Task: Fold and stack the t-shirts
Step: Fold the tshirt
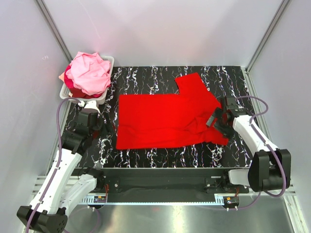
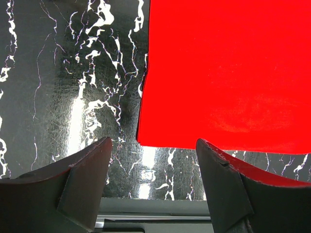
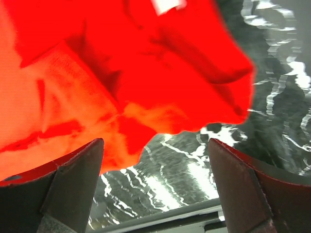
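One bright red cotton t-shirt (image 1: pixel 163 121) lies ahead of my two pincers; left pincer (image 2: pixel 153 141) and right pincer (image 3: pixel 155 141) both gape wide, empty.

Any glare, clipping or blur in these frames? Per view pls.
Top external: evenly lit, but the red t-shirt is saturated nearly flat, and there is a bright strip along the front rail. Left wrist: sharp, with lamp glare on the glossy table. Right wrist: worst, with shirt folds soft and clipped toward orange, and the neck label and table blurred.
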`<state>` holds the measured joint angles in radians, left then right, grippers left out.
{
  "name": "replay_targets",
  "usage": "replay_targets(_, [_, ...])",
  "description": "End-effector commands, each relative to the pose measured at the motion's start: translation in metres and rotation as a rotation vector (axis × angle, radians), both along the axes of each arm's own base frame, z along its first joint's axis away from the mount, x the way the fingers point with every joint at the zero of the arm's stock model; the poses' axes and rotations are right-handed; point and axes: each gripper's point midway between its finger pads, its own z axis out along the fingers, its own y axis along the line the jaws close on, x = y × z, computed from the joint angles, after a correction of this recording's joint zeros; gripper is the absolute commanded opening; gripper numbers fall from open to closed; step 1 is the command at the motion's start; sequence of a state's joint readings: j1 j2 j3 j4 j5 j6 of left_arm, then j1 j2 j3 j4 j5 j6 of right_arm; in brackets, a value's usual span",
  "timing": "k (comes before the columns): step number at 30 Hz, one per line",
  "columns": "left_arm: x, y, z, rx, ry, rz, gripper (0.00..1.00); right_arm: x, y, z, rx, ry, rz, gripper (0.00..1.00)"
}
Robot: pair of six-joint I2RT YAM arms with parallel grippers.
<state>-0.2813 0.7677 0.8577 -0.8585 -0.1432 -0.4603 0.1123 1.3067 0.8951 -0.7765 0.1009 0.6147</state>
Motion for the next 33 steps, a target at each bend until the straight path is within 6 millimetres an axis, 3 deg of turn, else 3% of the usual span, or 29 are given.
replay_targets(1, [0.011, 0.0, 0.014, 0.003, -0.069, 0.004, 0.76, -0.006, -0.018, 0.0, -0.03, 0.004, -0.085, 0.94])
replay_targets(4, [0.011, 0.0, 0.014, 0.002, -0.071, 0.004, 0.76, -0.009, -0.021, -0.01, 0.014, 0.032, -0.154, 0.88])
replay_targets(8, [0.011, 0.001, 0.015, 0.004, -0.072, 0.004, 0.76, -0.026, -0.047, -0.034, 0.083, 0.037, -0.34, 0.75])
replay_targets(9, [0.011, 0.0, 0.015, 0.001, -0.075, 0.004, 0.76, -0.02, -0.048, -0.032, 0.119, 0.0, -0.354, 0.73])
replay_targets(11, [0.011, 0.0, 0.015, 0.001, -0.075, 0.004, 0.76, -0.02, -0.046, -0.034, 0.132, 0.014, -0.363, 0.73])
replay_targets(20, [0.01, 0.001, 0.016, 0.001, -0.08, 0.003, 0.76, -0.027, -0.04, -0.078, 0.172, 0.114, -0.403, 0.67])
replay_targets(24, [0.011, 0.0, 0.015, 0.0, -0.078, 0.002, 0.76, -0.02, -0.046, -0.081, 0.188, 0.114, -0.416, 0.55])
replay_targets(25, [0.011, 0.0, 0.015, 0.001, -0.075, 0.002, 0.76, -0.018, -0.049, -0.08, 0.189, 0.106, -0.412, 0.45])
replay_targets(28, [0.011, 0.0, 0.015, 0.0, -0.078, 0.002, 0.76, -0.017, -0.069, -0.069, 0.151, 0.06, -0.453, 0.29])
replay_targets(30, [0.011, 0.0, 0.015, 0.002, -0.078, 0.001, 0.76, -0.021, -0.087, -0.058, 0.096, 0.031, -0.498, 0.26])
replay_targets(33, [0.011, -0.001, 0.015, -0.002, -0.078, -0.003, 0.76, -0.024, -0.093, -0.05, 0.077, 0.01, -0.536, 0.25])
